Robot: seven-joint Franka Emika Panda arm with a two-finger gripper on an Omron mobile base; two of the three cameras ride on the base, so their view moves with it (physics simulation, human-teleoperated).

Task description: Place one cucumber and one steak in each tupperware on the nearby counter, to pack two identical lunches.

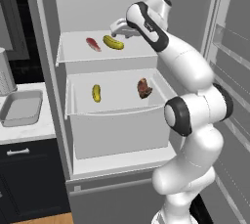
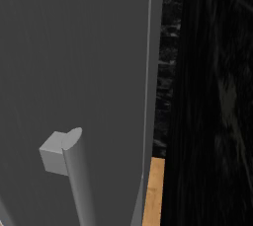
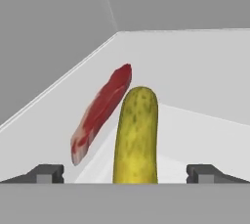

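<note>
Cucumber between open hand fingertips, steak beside.

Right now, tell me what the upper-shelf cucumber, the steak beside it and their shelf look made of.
Cucumber: glossy yellow-green skin, dark speckles, pickle-like. Steak: raw-looking meat, red with pale marbled streaks, slightly shiny. Shelf: smooth matte white, probably plastic; the rendering leaves it uncertain.

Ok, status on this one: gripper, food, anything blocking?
Gripper open, straddling glossy yellow-green cucumber on upper fridge shelf. Slim red-pink steak slab just beside. Nothing held. Path clear.
</note>
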